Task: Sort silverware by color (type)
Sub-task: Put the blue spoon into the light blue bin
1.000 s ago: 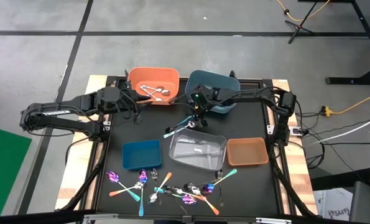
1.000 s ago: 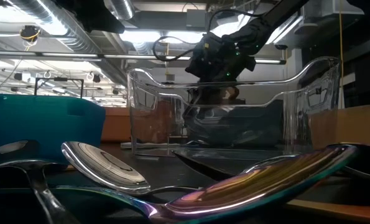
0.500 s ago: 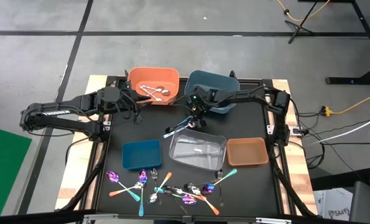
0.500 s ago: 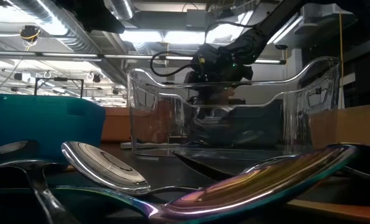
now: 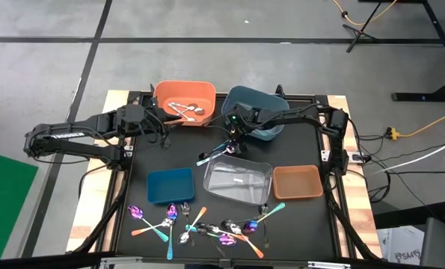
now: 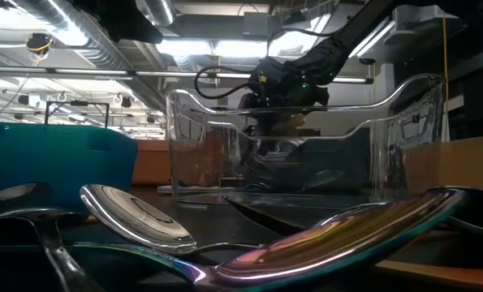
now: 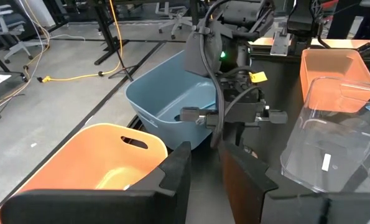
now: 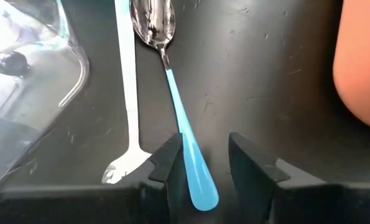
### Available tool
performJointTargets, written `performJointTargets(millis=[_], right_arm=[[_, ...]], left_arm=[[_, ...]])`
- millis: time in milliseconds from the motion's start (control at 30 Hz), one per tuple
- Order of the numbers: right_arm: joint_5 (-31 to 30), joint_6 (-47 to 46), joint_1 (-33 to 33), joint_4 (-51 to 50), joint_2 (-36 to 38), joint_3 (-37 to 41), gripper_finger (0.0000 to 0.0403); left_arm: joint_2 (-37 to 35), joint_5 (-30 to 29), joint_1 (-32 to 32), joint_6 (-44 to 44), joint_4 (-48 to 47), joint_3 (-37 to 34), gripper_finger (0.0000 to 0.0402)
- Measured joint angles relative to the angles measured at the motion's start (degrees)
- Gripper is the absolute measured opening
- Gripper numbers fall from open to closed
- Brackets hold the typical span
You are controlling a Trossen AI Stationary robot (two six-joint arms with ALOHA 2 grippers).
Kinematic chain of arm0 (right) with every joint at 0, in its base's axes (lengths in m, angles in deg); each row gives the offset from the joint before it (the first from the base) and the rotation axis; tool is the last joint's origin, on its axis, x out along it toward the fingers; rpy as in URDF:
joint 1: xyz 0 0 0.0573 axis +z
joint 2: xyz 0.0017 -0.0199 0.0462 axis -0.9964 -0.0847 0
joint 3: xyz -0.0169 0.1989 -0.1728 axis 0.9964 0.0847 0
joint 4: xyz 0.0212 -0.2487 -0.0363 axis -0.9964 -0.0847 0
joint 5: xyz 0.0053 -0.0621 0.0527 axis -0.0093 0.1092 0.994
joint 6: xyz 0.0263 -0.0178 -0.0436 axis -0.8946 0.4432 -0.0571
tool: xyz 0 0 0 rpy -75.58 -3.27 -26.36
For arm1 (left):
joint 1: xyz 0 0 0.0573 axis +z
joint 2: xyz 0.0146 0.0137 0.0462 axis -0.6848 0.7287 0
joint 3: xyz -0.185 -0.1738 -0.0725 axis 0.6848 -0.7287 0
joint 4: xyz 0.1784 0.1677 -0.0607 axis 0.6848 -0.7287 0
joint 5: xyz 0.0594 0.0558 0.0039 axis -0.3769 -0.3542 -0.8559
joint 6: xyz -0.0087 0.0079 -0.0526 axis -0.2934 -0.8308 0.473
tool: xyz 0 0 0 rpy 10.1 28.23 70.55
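A spoon with a light-blue handle (image 8: 172,93) lies flat on the black table beside a white utensil (image 8: 127,93), just beyond the clear bin (image 5: 237,181). My right gripper (image 8: 203,140) is low over the spoon, slanting down and open, with one finger on each side of the handle's free end. It also shows in the high view (image 5: 230,143). My left gripper (image 5: 164,133) hangs open and holds nothing near the orange bin (image 5: 183,103), which contains a few silver spoons. More silverware (image 5: 200,226) lies scattered along the table's near edge. My right gripper's fingers straddle the blue handle near its free end (image 8: 194,168) and lie along it. The handle runs close beside one finger (image 8: 169,162). I cannot tell whether that finger touches it. The spoon lies flat on the table.
A grey-blue bin (image 5: 256,108) stands at the far side, right behind my right arm. A flat blue tray (image 5: 170,184) and a brown tray (image 5: 297,181) flank the clear bin. A strip of bare table lies between the bins and the near silverware.
My right gripper has sunk a little toward the blue-handled spoon and then kept still. Its jaws stay as wide as before. The spoon has not moved.
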Motion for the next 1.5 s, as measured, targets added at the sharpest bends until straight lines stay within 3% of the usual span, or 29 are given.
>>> performJointTargets(millis=[200,400,667,967,1500], right_arm=[[-0.6,0.3,0.0,-1.8,0.1,-0.1,0.0117],[-7.7,3.2,-0.1,-7.2,1.0,0.0,0.0117],[-8.9,4.6,-1.9,-14.0,2.4,0.0,0.0117],[-5.6,4.4,-3.4,-16.5,2.9,0.0,0.0117],[-1.0,4.3,-0.8,-5.9,4.1,-0.1,0.0117]], left_arm=[[0.0,0.0,0.0,1.6,0.0,0.0,0.0082],[0.0,0.1,0.0,2.6,-0.2,0.0,0.0082],[0.0,0.2,0.0,2.6,-0.2,0.0,0.0082],[0.0,0.2,0.0,2.6,-0.2,0.0,0.0082],[0.0,0.2,0.0,2.8,-0.2,0.0,0.0082]])
